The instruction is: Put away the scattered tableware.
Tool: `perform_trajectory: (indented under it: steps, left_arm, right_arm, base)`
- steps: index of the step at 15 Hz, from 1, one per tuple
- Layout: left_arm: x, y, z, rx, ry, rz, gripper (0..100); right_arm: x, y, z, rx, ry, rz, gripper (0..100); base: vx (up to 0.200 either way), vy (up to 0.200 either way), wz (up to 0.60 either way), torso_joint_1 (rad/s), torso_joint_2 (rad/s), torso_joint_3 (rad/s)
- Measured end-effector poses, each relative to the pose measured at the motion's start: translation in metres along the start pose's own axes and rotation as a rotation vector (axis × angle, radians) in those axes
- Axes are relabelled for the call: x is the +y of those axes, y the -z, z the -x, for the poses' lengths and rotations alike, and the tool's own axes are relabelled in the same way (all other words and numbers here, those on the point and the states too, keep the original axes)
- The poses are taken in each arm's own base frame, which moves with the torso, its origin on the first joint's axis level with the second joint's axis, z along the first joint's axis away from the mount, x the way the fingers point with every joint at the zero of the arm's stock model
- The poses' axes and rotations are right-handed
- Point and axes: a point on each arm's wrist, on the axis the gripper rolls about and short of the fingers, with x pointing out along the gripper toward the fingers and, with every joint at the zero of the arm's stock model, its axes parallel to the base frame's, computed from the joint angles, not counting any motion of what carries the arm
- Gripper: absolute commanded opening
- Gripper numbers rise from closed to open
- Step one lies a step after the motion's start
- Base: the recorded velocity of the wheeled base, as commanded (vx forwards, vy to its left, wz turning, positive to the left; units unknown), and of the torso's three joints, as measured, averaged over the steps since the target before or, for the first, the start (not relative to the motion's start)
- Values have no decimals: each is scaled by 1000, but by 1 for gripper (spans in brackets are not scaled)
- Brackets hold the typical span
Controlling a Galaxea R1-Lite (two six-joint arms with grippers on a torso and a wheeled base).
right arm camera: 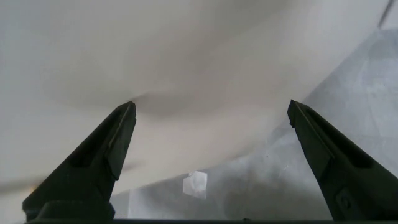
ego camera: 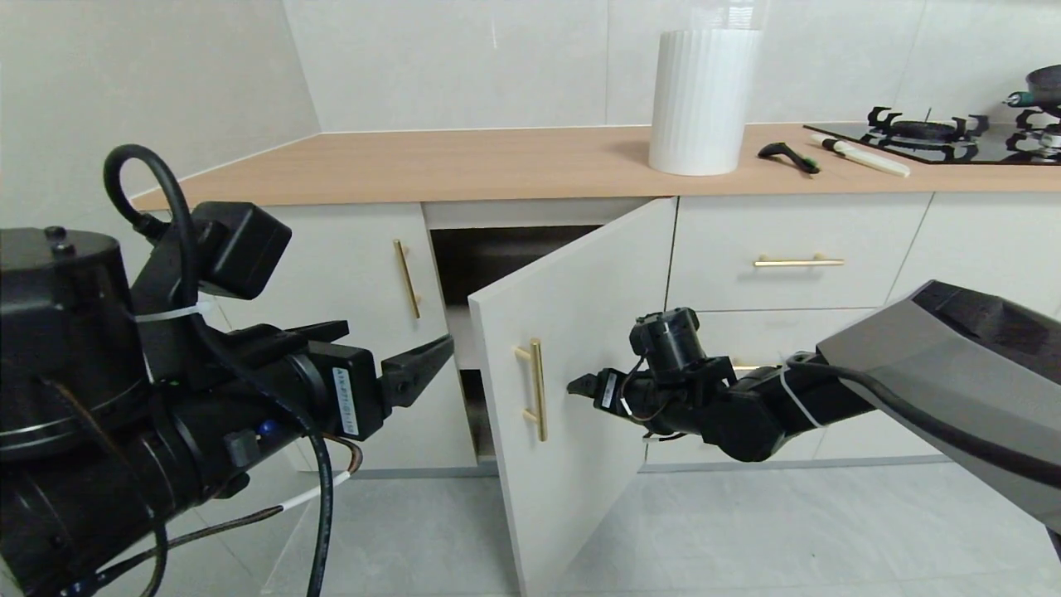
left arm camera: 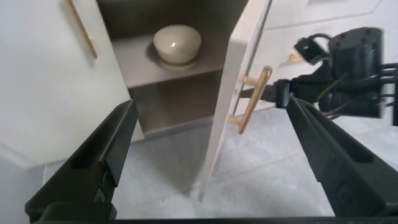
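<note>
A cream bowl (left arm camera: 177, 42) rests on the upper shelf inside the open lower cabinet. The white cabinet door (ego camera: 564, 365) stands partly open, its gold handle (ego camera: 537, 390) facing out. My left gripper (ego camera: 446, 347) (left arm camera: 208, 111) hovers open and empty in front of the cabinet opening, a short way from the bowl. On the outer side of the door, close to the handle, my right gripper (ego camera: 578, 385) (right arm camera: 211, 111) is open and holds nothing. A black peeler (ego camera: 787, 155) and a white-handled knife (ego camera: 862, 156) lie on the wooden countertop (ego camera: 464, 166).
A tall white ribbed container (ego camera: 703, 99) stands on the counter. A black gas hob (ego camera: 937, 137) with a pan sits at the far right. Drawers with gold handles (ego camera: 797, 262) lie right of the door. Grey tiled floor (ego camera: 746, 531) lies below.
</note>
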Motion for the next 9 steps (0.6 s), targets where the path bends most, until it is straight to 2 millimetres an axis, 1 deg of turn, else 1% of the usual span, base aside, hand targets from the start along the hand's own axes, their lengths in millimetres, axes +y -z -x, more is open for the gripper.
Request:
perform_trajectory:
  steps: [3,6,9]
  left_arm:
    - [0,0,0,-2,-1,1,100]
    - [0,-1,0,-6,1,4,100]
    - [0,-1,0,-6,2,4,100]
  right_arm:
    - [0,-2,-3,-13,-4,-12,100]
    - [1,-1,-6,-7,-5,-26,100]
    - [5,-7,-9,-36,-17,-84,100]
  base:
    - [200,0,0,5,4,2]
    - [0,0,0,0,0,0]
    - [0,0,0,0,0,0]
